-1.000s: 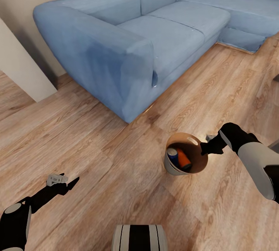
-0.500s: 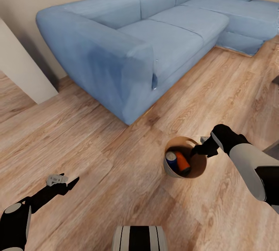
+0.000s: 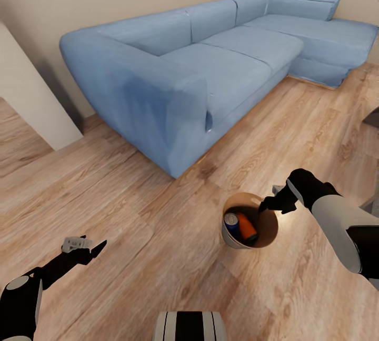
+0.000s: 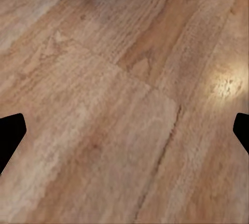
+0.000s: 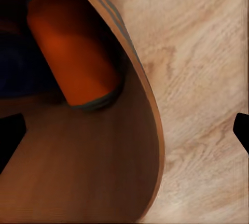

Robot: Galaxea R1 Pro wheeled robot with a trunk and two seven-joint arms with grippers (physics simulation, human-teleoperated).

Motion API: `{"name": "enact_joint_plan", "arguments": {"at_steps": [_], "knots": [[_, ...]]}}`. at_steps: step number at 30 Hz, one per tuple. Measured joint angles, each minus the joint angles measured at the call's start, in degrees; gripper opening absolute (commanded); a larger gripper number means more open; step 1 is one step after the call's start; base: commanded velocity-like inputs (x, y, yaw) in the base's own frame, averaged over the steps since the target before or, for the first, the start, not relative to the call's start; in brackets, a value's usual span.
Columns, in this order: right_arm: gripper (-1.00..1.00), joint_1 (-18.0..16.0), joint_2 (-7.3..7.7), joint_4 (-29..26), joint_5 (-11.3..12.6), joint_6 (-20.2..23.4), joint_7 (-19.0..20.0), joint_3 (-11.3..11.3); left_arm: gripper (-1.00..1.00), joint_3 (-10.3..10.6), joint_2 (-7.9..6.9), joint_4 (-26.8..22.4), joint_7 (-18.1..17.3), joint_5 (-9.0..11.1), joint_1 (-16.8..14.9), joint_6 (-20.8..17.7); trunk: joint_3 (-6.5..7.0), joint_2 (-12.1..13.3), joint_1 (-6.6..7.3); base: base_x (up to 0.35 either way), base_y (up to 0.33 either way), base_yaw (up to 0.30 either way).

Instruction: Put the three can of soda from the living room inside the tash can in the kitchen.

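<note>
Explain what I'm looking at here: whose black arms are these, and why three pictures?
This is a simulated two-armed robot. The wide picture comes from its head, looking down at a wooden floor beside a blue sofa. The other two come from cameras near each wrist. The right gripper has its jaws at the rim of a small bin; whether it grips it is unclear. An orange can and a blue can lie inside. The left gripper is open over bare floor.
</note>
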State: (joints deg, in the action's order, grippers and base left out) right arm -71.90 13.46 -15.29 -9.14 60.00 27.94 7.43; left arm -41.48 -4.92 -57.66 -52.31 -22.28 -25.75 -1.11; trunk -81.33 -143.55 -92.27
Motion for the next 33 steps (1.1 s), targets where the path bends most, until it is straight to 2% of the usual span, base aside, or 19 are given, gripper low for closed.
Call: {"name": "enact_joint_plan", "arguments": {"at_steps": [23, 33], "knots": [[1.00, 0.22, 0.22, 0.09, 0.05, 0.00, 0.06, -0.03, 1.00, 0.00, 0.00, 0.03, 0.05, -0.01, 0.00, -0.10, 5.10, 0.31, 0.59, 0.000, 0.000, 0.000], [1.00, 0.35, 0.17, 0.09, 0.08, 0.00, 0.23, -0.05, 1.00, 0.00, 0.00, 0.06, 0.30, -0.04, 0.00, -0.12, 6.90, 4.23, 2.74, 0.000, 0.000, 0.000]]}}
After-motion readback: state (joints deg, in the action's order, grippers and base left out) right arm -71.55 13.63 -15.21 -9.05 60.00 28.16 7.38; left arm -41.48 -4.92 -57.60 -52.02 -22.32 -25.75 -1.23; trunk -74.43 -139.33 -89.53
